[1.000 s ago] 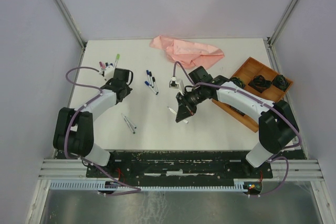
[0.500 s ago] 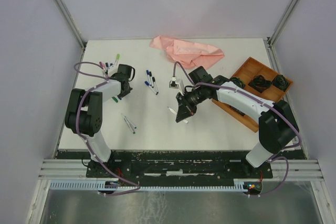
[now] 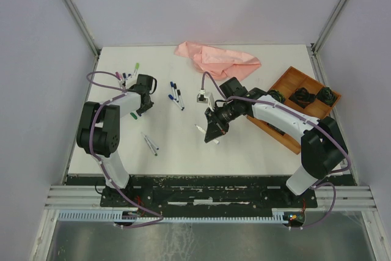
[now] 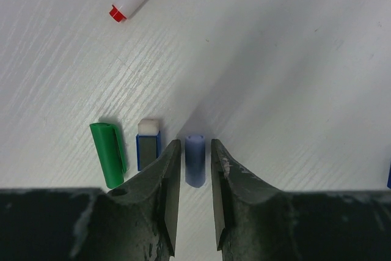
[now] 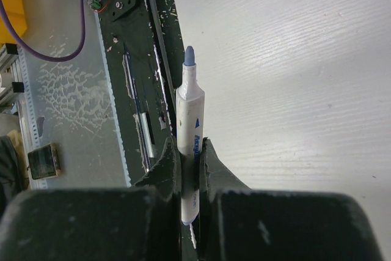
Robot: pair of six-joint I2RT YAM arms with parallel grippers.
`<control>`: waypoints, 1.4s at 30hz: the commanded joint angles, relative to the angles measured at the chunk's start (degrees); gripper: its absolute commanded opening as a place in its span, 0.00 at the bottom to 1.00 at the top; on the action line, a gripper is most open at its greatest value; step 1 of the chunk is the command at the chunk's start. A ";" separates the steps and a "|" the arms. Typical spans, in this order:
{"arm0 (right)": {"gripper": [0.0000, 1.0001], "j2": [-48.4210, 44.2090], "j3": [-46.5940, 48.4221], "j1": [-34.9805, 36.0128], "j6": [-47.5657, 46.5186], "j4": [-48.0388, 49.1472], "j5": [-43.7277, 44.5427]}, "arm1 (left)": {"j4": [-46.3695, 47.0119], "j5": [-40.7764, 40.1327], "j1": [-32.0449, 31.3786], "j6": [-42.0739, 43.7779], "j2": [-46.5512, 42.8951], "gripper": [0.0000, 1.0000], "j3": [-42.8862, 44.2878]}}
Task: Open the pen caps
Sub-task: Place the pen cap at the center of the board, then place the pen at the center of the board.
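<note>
Both arms [image 3: 119,109] have white links, black joints and purple cables [image 3: 98,76]; the left hand [image 4: 193,146] is scuffed dark grey.

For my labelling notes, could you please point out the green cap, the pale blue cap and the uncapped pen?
green cap [image 4: 109,156]: left wrist view, mid-body.
pale blue cap [image 4: 194,160]: left wrist view, mid-body.
uncapped pen [image 5: 190,119]: right wrist view, white barrel.

Am easing the left gripper [image 4: 194,146] apart: its jaws, closed a second ago, are now standing off either side of the pale blue cap [image 4: 194,164]. The left arm [image 3: 119,103] is re-posing, wrist shifting slightly farther out.
</note>
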 commanded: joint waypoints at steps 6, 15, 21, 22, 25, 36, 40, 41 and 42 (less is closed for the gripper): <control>0.00 -0.26 2.65 0.24 -0.71 0.35 -0.45 | -0.94 0.56 0.60 1.64 -0.29 0.33 1.15; 0.00 -0.27 2.31 0.25 -0.91 0.61 -0.21 | -2.28 2.58 0.63 2.43 -6.93 0.36 1.03; 0.01 0.18 2.17 0.32 -0.80 0.86 -0.23 | -2.22 6.22 0.53 2.00 -15.24 0.39 -2.37; 0.01 0.26 2.15 0.34 -0.78 0.97 -0.27 | -2.18 6.81 0.58 1.89 -17.07 0.39 -3.25; 0.01 0.10 2.21 0.58 -0.77 1.10 0.28 | -2.05 9.71 0.59 1.47 -23.88 0.39 -6.21; 0.04 1.14 4.24 7.53 -0.39 3.68 12.48 | 3.18 29.18 0.56 8.66 -62.81 0.55 -16.42; 0.05 4.91 7.35 11.62 1.10 4.78 16.94 | -0.31 24.90 0.60 15.56 -74.96 0.72 -17.46; 0.06 6.60 9.08 12.71 2.12 4.85 17.76 | -1.07 21.13 0.55 16.84 -77.74 0.78 -18.26; 0.06 8.66 10.98 13.46 3.17 4.71 18.58 | -1.64 18.20 0.57 18.15 -80.21 0.81 -19.25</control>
